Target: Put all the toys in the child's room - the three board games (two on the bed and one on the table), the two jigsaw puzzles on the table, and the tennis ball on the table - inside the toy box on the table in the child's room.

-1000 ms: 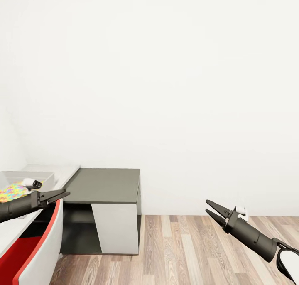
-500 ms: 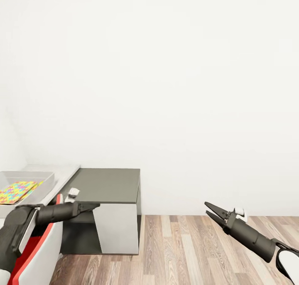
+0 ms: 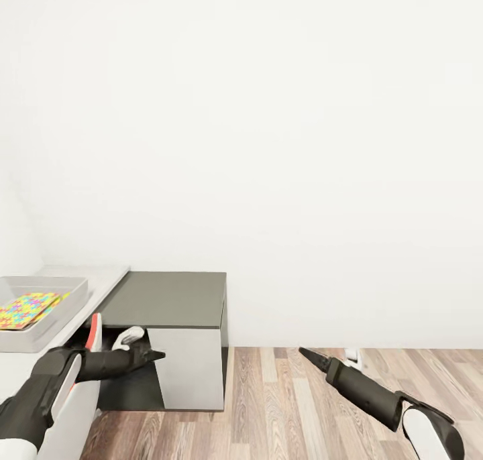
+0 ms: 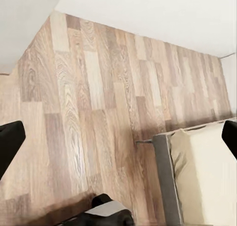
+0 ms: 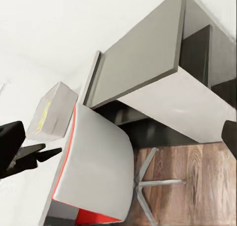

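- At the head view's left edge, the pale grey toy box [image 3: 59,312] rests on the light section of the table [image 3: 100,279] and is cut off by the frame, so its full width cannot be seen.
- One multicoloured jigsaw puzzle [image 3: 27,309] lies flat inside the toy box; whether a second puzzle sits beneath it is hard to tell.
- Beside the light top, the table's lower dark grey section joins it, with a white slanted panel [image 3: 191,369] below.
- Low in front of that dark section, the left gripper [image 3: 155,355] points toward the panel; from the head view its fingers look closed to a point, yet its wrist view shows dark fingertips [image 4: 10,144] at opposite edges, so they stand apart and hold nothing.
- Over the wood-plank floor [image 3: 282,406], the right gripper [image 3: 307,355] tapers to a single tip in the head view, while its wrist camera shows fingertips [image 5: 11,139] spread wide and empty.
- A red-and-white chair [image 5: 94,169] stands against the table, partly hidden by the left arm.
- A corner of the bed [image 4: 197,176], with beige mattress and grey frame, appears in the left wrist view, cut off at the edge.
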